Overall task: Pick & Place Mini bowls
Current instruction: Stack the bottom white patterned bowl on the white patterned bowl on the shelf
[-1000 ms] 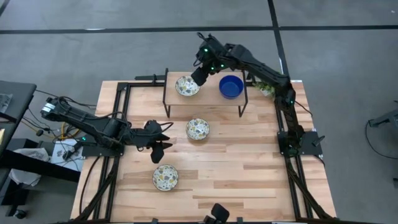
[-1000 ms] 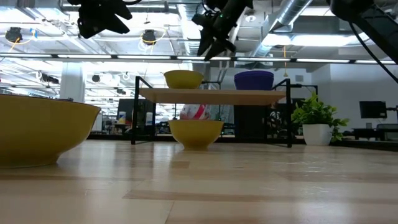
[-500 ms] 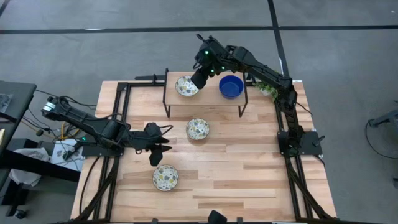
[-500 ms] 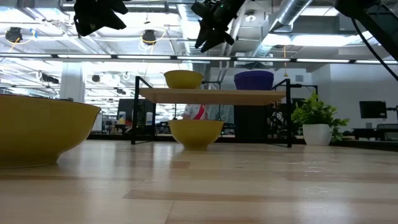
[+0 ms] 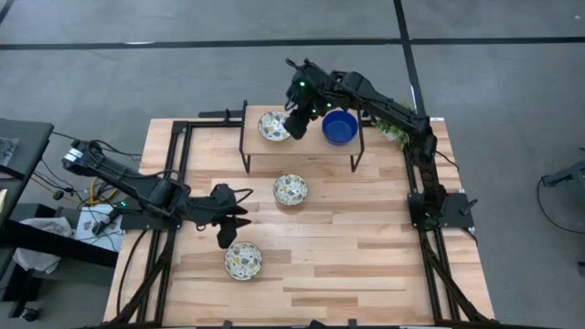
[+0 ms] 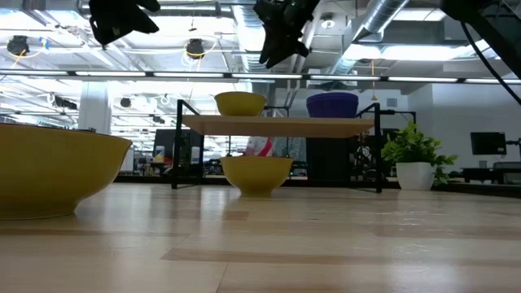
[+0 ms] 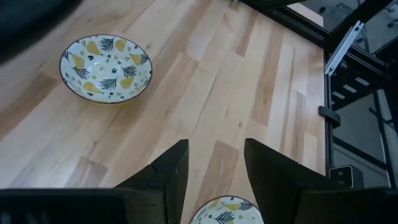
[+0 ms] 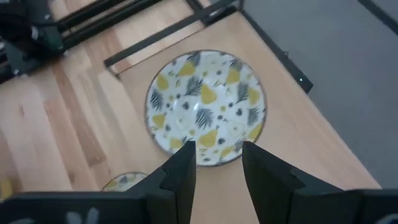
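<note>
Three patterned mini bowls and one blue one show. One patterned bowl (image 5: 273,126) (image 8: 205,107) and the cobalt blue bowl (image 5: 340,127) (image 6: 332,104) stand on a raised wooden shelf (image 5: 302,144) at the table's far side. A second patterned bowl (image 5: 291,189) (image 7: 106,67) rests on the table mid-way. The third (image 5: 243,260) (image 7: 227,213) sits nearer the near edge. My right gripper (image 5: 295,123) (image 8: 217,165) hovers open just right of and above the shelf's patterned bowl. My left gripper (image 5: 228,228) (image 7: 214,168) hangs open above the table, just beyond the near bowl.
A small green potted plant (image 5: 391,128) (image 6: 413,159) stands at the table's far right corner, beside the shelf. The shelf's black legs (image 5: 244,155) rise from the table. Bare wood (image 5: 366,247) lies on the right and near parts of the table.
My left gripper has moved toward the table's near edge, closer to the near patterned bowl. My right gripper has risen a little above the shelf's patterned bowl and stayed open. No bowl has moved.
</note>
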Controlling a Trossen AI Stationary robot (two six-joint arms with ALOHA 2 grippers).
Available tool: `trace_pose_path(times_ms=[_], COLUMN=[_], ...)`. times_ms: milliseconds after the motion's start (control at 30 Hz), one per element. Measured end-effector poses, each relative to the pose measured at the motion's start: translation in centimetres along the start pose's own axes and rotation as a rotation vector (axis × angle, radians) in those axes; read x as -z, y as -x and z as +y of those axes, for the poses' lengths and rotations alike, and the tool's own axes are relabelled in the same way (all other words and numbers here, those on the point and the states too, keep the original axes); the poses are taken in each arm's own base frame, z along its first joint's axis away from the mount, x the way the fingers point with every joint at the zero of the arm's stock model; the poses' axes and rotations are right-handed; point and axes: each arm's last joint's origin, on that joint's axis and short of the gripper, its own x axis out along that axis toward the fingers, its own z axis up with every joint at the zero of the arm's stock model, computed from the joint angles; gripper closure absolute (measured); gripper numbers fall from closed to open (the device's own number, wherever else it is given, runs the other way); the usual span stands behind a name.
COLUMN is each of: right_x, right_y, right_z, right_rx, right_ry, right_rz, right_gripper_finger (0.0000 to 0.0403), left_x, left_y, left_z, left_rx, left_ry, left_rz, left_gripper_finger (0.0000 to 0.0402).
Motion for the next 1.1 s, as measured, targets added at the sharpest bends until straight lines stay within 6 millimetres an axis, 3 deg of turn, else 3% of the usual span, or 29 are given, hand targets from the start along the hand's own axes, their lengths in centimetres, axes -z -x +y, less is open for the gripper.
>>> trace_pose_path(times_ms=[233, 600, 1100], right_x=[0.2, 0.5, 2.1], right_y=[0.2, 0.5, 2.8], right_z=[1.4, 2.5, 9.4], right_rx=[-0.020, -0.039, -0.147], right_ry=[0.115, 0.141, 0.257], right_rz=[0.005, 0.023, 0.030], right_gripper_finger=[0.0284, 0.0284, 0.0284], left_x=[0.4, 1.6, 2.2], left_y=[0.2, -0.3, -1.2], left_z=[-0.4, -1.6, -2.0], left_rx=[0.006, -0.003, -0.025], left_ry=[0.027, 0.053, 0.052], left_rz=[0.001, 0.024, 0.047], left_gripper_finger=[0.0247, 0.0247, 0.0247])
